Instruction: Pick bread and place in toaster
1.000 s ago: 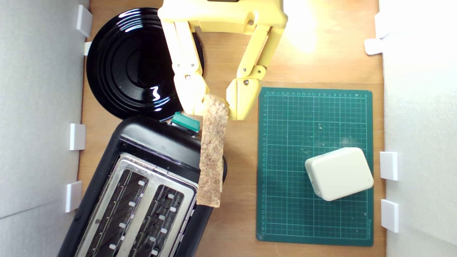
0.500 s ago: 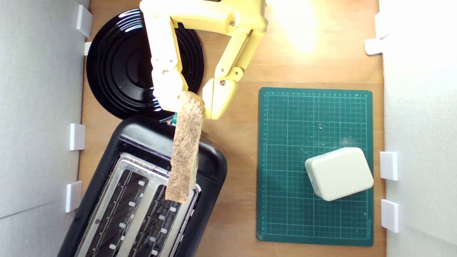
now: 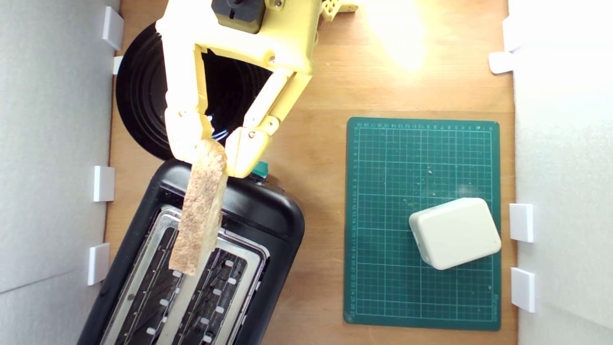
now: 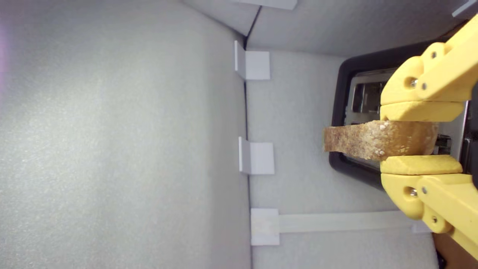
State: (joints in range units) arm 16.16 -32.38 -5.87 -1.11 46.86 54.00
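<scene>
Exterior view: gripper clamps bread above toaster.

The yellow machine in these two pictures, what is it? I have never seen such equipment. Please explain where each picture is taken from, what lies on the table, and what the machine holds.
It is a small yellow robot arm. Its gripper is shut on a slice of bread, pinched between two fingers.

The exterior view looks straight down from above. On the wooden table stand a black two-slot toaster with a green lever knob, a round black plate, and a green cutting mat with a white rounded block on it. The bread hangs over the toaster's slots, not yet inside.

The wrist view comes from a camera on the arm itself: it shows the fingers clamping the bread, with the toaster and white walls behind.
</scene>
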